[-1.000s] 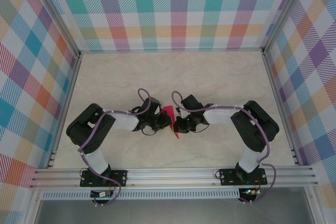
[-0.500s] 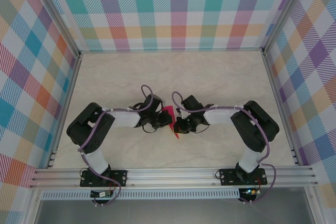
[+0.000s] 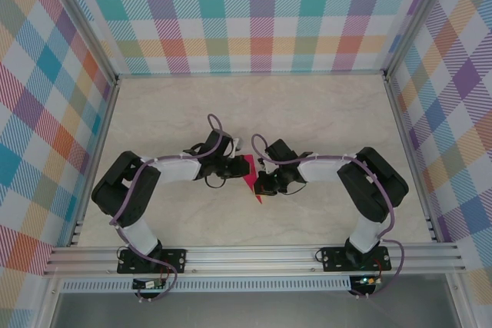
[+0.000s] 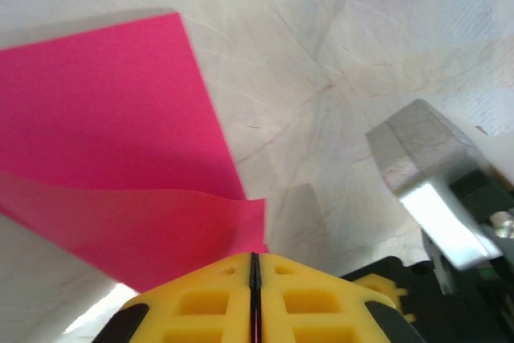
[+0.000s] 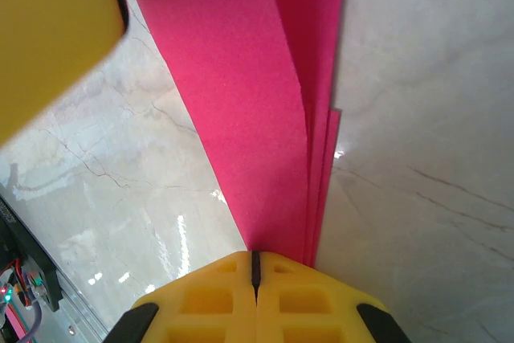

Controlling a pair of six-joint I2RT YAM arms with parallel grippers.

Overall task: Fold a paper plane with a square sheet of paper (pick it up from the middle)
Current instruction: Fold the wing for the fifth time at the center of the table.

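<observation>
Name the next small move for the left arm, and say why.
Likely the left gripper should open and take hold of the pink paper to fold it further: it is shut on nothing, above the paper, while the right gripper is shut on the folded layers, anchoring them.

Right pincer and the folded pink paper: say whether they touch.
Touching. The right wrist view shows the folded pink paper running into the shut seam of the right pincer, pinched there.

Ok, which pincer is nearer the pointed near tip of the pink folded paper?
Right. The right pincer is shut on the folded paper just above that tip; the left pincer is empty, farther up, near the wide end.
</observation>
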